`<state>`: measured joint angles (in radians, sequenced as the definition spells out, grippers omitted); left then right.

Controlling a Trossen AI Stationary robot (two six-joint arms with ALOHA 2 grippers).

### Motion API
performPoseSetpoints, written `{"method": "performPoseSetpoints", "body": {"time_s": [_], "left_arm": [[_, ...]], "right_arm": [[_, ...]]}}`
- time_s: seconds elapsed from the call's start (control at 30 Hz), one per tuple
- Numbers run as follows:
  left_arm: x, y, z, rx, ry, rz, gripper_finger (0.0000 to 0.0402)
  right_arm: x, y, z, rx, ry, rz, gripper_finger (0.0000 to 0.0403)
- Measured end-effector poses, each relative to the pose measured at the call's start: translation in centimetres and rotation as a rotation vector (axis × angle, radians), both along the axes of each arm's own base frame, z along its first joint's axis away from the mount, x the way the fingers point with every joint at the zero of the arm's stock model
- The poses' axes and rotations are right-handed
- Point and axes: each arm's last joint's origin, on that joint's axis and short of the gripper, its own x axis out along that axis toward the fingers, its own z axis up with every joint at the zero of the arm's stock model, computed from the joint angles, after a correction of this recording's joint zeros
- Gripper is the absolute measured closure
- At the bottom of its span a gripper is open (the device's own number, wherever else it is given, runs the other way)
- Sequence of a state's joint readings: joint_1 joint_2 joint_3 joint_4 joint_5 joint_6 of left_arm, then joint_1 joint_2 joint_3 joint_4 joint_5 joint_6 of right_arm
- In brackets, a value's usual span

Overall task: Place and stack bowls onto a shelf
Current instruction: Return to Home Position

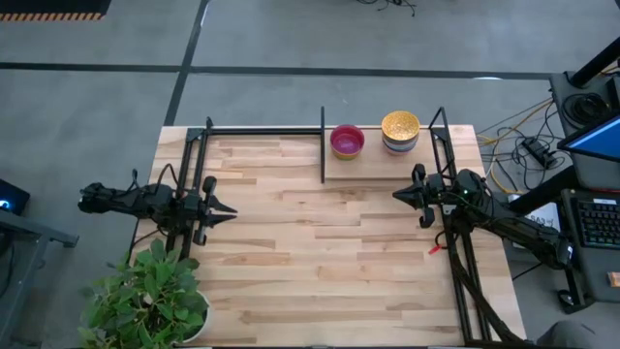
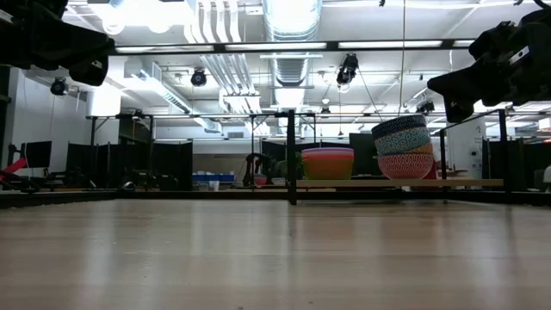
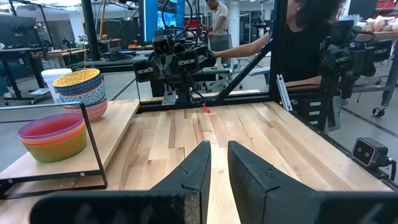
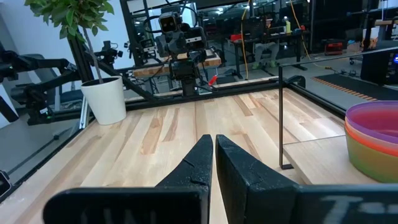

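Observation:
The shelf [image 1: 378, 167] stands at the table's far edge, right of the middle. Two stacks of bowls rest on it. The left stack [image 1: 347, 141] has a purple bowl on top; in the left wrist view [image 3: 53, 137] orange and yellow-green bowls show under it. The right stack [image 1: 400, 129] has a gold patterned bowl on top, over blue and orange patterned bowls [image 3: 81, 94]. My left gripper [image 1: 231, 210] is shut and empty above the table's left side. My right gripper [image 1: 397, 194] is shut and empty, near the shelf's front edge.
A green potted plant [image 1: 145, 296] stands at the table's near left corner. Black frame rails run along the left [image 1: 194, 184], far and right edges [image 1: 455, 242]. A person [image 3: 311, 43] sits beyond the table's right side. The middle of the tabletop [image 1: 320, 242] is bare wood.

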<state>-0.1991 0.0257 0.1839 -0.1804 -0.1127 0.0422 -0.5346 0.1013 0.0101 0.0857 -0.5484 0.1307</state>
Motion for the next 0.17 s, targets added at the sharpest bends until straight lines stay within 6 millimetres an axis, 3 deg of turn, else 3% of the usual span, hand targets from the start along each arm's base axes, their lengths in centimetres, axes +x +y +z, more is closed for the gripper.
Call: {"method": "performPoseSetpoints", "body": {"time_s": [0.17], "left_arm": [[0.00,0.00,0.00,0.000,0.000,0.000,0.0364]], "right_arm": [[0.00,0.00,0.00,0.000,0.000,0.000,0.0391]]}}
